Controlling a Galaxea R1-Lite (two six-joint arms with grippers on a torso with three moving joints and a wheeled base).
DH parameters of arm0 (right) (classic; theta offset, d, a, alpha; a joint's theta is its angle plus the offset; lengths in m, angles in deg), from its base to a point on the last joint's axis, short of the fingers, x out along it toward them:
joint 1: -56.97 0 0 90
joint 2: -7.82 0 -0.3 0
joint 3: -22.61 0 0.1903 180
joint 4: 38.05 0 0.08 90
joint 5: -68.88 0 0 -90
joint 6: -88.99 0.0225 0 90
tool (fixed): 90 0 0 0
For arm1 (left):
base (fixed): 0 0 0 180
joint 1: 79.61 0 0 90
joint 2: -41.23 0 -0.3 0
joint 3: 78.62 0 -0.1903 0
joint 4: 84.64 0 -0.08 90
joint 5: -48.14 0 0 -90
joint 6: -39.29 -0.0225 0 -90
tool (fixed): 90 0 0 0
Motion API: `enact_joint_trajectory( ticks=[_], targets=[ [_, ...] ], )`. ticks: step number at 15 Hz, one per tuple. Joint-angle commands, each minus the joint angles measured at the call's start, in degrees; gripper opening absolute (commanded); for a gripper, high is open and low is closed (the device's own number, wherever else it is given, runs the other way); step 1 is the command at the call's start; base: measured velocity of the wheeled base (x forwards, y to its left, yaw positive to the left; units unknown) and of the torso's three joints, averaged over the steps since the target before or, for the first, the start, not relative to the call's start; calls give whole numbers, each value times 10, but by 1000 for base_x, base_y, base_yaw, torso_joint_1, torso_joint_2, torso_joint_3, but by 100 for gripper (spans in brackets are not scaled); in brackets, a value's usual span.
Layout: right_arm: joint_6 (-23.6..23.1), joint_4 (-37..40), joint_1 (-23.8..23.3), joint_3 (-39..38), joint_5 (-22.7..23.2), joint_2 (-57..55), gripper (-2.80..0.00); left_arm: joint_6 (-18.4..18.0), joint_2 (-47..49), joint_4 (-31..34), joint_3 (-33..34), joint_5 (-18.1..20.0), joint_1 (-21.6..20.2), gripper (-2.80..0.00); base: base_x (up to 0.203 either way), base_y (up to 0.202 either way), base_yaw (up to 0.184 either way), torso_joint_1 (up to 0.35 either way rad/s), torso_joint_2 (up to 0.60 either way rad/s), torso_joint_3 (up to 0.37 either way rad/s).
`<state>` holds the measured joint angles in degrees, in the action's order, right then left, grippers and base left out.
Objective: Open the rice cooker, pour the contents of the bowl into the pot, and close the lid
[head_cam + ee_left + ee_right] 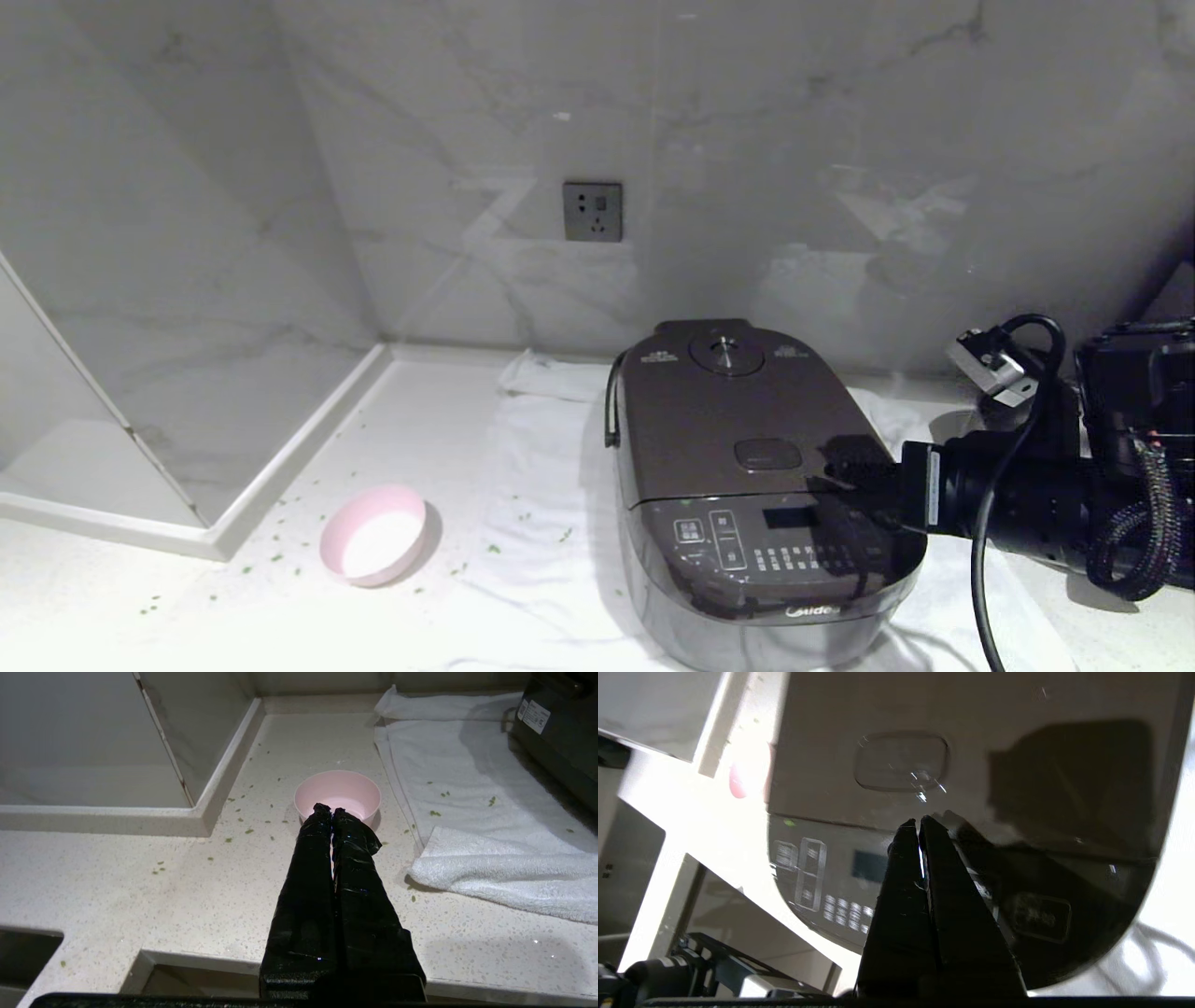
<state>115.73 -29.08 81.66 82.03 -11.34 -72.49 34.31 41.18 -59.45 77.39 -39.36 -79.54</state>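
The rice cooker (761, 495) stands on a white towel (532, 523) on the counter (140, 625) with its lid (728, 420) down, and the right gripper (845, 467), fingers pressed together and holding nothing, hovers over the lid's front edge just beside the oval release button (767, 455). The pink bowl (373, 535) sits on the counter well to the left of the cooker, standing upright, its white inside showing, with small green bits (280, 541) scattered around it. In the left wrist view the left gripper (329, 811), also pressed together and empty, points at the bowl from nearer the counter's edge.

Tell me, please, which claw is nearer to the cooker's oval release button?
Right. The right claw hovers over the lid just beside the button; the left claw is off by the bowl, away from the cooker.
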Motion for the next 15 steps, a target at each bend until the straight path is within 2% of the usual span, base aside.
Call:
enact_joint_trajectory(
  ticks=[1, 4, 6, 7, 10, 15],
  targets=[
    [1, 17, -2, -5, 0, -4, -280, 1, 0, 4, 0, 0, 0, -280, 0, 0, 0, 0, 0, 0],
    [0, 60, -2, -5, -5, 23, -280, 1, 0, 4, 0, -1, 0, -280, 0, 0, 0, 0, 0, 0],
    [-1, 79, 0, -6, -47, 36, -280, 1, 0, 4, 0, -1, 0, -280, 0, 0, 0, 0, 0, 0],
    [-2, 80, -1, -7, -53, 45, -280, 1, 0, 4, -1, 0, 0, -280, 0, 0, 0, 0, 0, 0],
    [-4, 106, -1, -9, -56, 71, -280, 1, 0, 4, -1, -1, 0, -280, 0, 0, 0, 0, 0, 0],
    [-2, 104, -2, -21, -52, 63, -280, 1, 0, 4, 0, -1, 0, -280, 0, 0, 0, 0, 0, 0]
  ],
)
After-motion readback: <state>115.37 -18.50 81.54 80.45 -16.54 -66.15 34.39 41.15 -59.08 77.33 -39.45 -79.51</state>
